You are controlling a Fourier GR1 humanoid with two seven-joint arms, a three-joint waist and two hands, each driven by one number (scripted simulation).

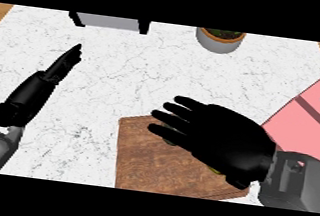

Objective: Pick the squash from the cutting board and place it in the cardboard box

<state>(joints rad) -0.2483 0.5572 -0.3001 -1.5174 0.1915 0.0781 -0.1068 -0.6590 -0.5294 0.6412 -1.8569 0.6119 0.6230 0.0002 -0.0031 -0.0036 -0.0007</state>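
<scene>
Head view has your right hand (223,138), fingers spread and holding nothing, over the half-hidden squash (165,140) on the cutting board (142,158); expect it firm, smooth, slippery, so curl around its middle

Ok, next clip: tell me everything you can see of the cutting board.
The cutting board is a brown rectangular slab with a wood-grain look. It lies flat on the white marbled counter, low in the view and right of the middle. Its left and far edges show plainly. The right hand is spread over its far right part, fingers extended, hiding that area. A dark olive sliver under them is probably the squash. A pink box stands just to the board's right.
</scene>
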